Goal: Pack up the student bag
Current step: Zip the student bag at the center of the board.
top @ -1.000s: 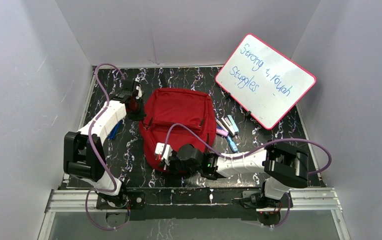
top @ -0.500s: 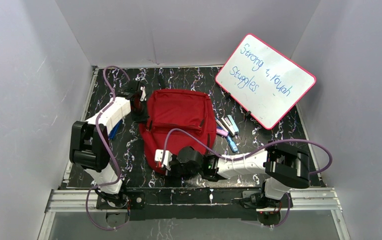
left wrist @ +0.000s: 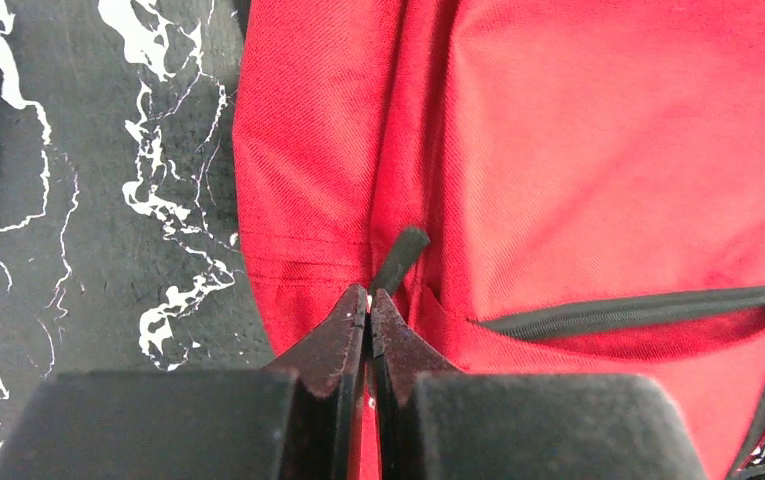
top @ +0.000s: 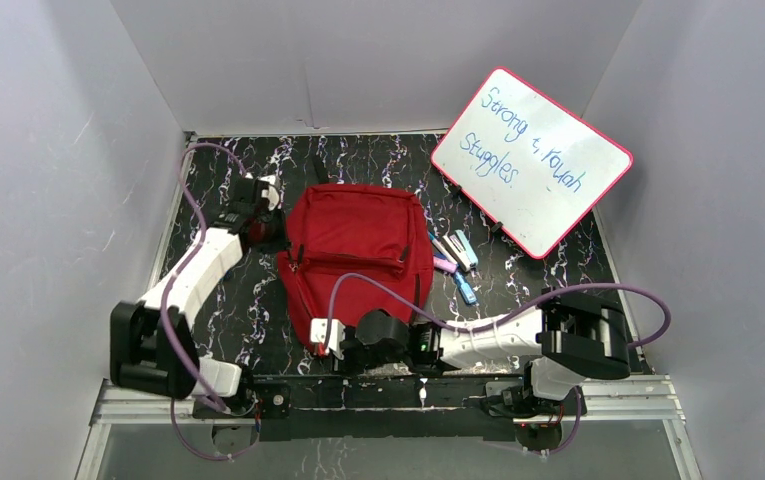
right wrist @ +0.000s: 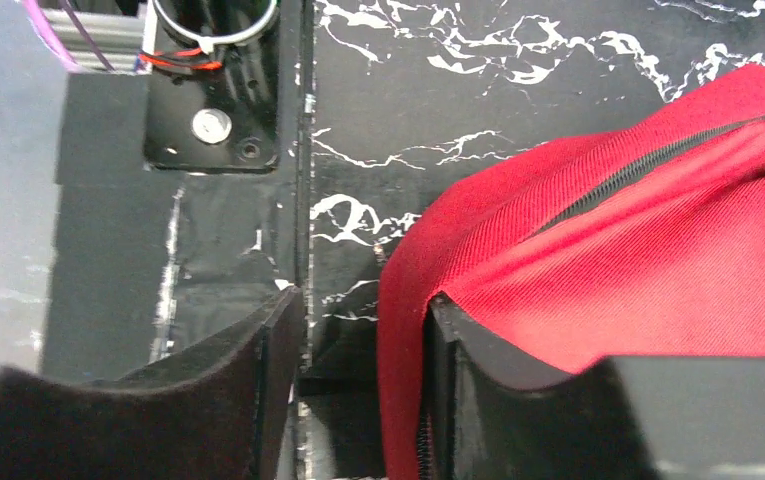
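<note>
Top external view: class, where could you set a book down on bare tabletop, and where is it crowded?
Free: the strip between the student bag and the back wall, and the patch between the bag and the left arm. Crowded: right of the bag, where pens lie beside the whiteboard.

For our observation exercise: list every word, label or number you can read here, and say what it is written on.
"Strong & Rayah" - blue handwriting on the whiteboard, top line; second word uncertain.
"Stuggles." - same whiteboard, lower line.
Nothing readable on the student bag.
</note>
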{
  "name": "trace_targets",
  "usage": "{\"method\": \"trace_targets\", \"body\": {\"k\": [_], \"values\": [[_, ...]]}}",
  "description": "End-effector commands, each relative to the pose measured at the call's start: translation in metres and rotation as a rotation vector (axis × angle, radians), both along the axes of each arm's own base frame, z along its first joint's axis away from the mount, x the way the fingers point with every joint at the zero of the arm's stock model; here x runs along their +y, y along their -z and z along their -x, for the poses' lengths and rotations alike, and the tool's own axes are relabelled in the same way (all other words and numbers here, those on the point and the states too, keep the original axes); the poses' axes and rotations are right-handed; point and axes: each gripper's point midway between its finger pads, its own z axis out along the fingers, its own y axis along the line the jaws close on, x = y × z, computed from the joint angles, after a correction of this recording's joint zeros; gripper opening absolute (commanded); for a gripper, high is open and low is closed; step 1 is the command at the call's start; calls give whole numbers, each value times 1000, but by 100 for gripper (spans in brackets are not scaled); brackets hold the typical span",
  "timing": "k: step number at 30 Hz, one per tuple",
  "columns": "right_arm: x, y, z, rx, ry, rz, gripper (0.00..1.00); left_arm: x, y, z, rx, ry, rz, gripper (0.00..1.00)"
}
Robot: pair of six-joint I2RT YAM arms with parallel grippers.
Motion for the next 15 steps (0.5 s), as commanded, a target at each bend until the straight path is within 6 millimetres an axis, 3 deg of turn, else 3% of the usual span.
{"method": "trace_targets", "body": {"k": [1,9,15], "values": [[7,-44,22,78,-19,-139,59,-3,-29,6,-157,-17,79,0],[11,-82,-14,174,269,-252,79,-6,-25,21,-157,-2,112,0],[24,-99,-45,289,515,-260,84,-9,-25,19,-154,15,121,0]]}}
